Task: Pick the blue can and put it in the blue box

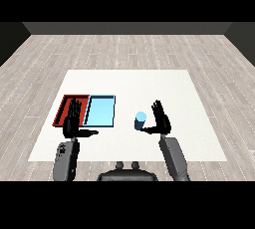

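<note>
The can [140, 120] stands upright on the white table [174, 88], to the right of the blue tray [100, 111] and apart from it, and the right hand [161, 121] is just beside it with its fingers straight up and its thumb reaching toward the can's base, so nothing is held yet. To do this step well, the robot should slide that hand closer until the can sits between thumb and fingers, curl round it, and only then lift it and carry it left to the blue tray. The left hand [72, 122] has straight fingers too, over the near edge of the red tray [64, 104], and it looks best kept out of the way.
</note>
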`<action>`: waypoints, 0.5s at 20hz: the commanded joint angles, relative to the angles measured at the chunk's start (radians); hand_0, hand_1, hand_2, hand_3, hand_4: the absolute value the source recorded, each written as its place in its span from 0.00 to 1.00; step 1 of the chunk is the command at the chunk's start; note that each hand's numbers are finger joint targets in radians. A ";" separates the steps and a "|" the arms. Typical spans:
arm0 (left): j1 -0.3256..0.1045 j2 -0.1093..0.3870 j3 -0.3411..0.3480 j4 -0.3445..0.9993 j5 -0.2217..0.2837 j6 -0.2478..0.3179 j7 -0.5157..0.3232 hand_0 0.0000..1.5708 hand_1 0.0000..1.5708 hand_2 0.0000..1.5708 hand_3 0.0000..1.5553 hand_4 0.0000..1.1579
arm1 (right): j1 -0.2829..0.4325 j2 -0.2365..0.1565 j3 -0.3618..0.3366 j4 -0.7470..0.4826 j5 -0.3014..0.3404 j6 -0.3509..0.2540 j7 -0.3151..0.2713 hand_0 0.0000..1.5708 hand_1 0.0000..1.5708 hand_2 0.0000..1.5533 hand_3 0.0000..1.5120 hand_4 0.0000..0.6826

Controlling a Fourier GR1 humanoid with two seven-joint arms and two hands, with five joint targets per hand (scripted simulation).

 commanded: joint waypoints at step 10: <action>-0.007 0.003 0.010 0.033 -0.007 0.002 -0.024 0.00 0.00 0.00 0.00 0.00 | -0.060 0.001 0.052 0.196 -0.095 -0.048 -0.103 0.00 0.00 0.00 0.00 0.00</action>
